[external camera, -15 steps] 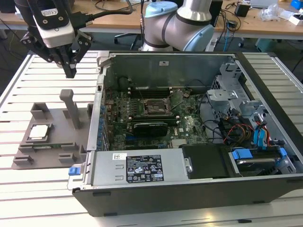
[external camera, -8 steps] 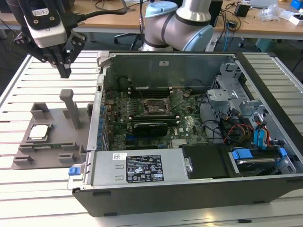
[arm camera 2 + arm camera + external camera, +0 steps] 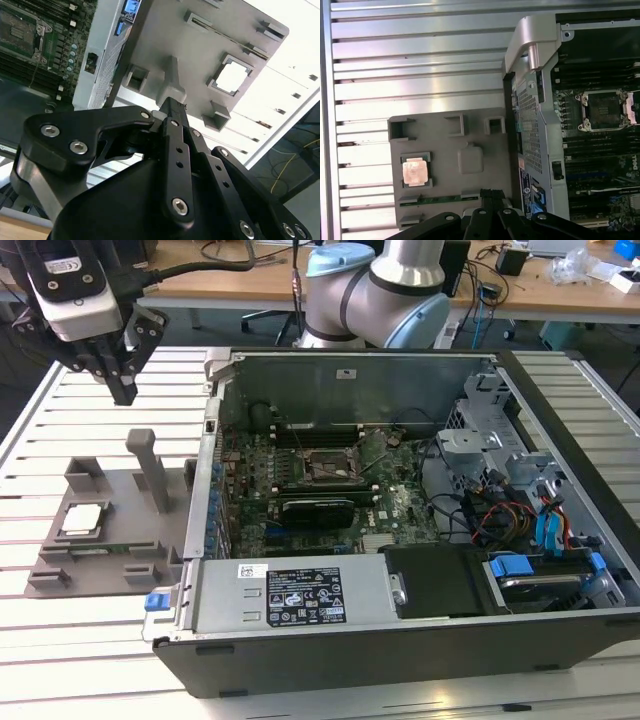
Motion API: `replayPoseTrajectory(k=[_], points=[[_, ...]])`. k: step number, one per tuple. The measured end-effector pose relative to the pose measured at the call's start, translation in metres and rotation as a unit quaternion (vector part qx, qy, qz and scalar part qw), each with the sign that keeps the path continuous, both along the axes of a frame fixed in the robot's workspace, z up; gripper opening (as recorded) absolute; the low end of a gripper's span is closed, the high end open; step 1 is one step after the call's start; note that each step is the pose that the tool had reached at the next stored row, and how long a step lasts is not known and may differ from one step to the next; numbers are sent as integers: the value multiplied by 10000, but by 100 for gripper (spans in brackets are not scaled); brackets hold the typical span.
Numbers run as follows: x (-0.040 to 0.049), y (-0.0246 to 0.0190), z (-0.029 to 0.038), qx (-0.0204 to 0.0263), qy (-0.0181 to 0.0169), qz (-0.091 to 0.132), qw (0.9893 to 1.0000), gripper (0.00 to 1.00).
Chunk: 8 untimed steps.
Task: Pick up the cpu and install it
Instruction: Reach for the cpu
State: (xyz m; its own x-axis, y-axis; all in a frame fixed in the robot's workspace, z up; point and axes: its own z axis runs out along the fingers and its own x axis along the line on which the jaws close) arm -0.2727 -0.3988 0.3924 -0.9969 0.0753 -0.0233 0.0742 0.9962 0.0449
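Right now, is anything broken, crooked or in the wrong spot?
Nothing stands out. The cpu lies flat and square in its nest on the grey tray, beside the open computer case. Nothing looks cracked or spilled. The gripper hangs above the tray with nothing in it.

An open computer case (image 3: 400, 652) lies on a slatted table (image 3: 80, 660) beside a grey tray (image 3: 125, 510)
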Motion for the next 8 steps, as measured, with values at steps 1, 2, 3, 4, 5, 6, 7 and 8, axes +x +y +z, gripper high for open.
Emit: replayPoseTrajectory(k=[1,2,3,4,5,6,7,8], points=[[-17,0,0,0,0,0,10000,11],[-29,0,0,0,0,0,10000,11],[-53,0,0,0,0,-1,10000,11],[-80,0,-1,0,0,0,10000,11],[-106,0,0,0,0,0,10000,11],[-119,0,0,0,0,0,10000,11],[-146,0,-1,0,0,0,10000,11],[-160,0,-1,0,0,0,10000,11]])
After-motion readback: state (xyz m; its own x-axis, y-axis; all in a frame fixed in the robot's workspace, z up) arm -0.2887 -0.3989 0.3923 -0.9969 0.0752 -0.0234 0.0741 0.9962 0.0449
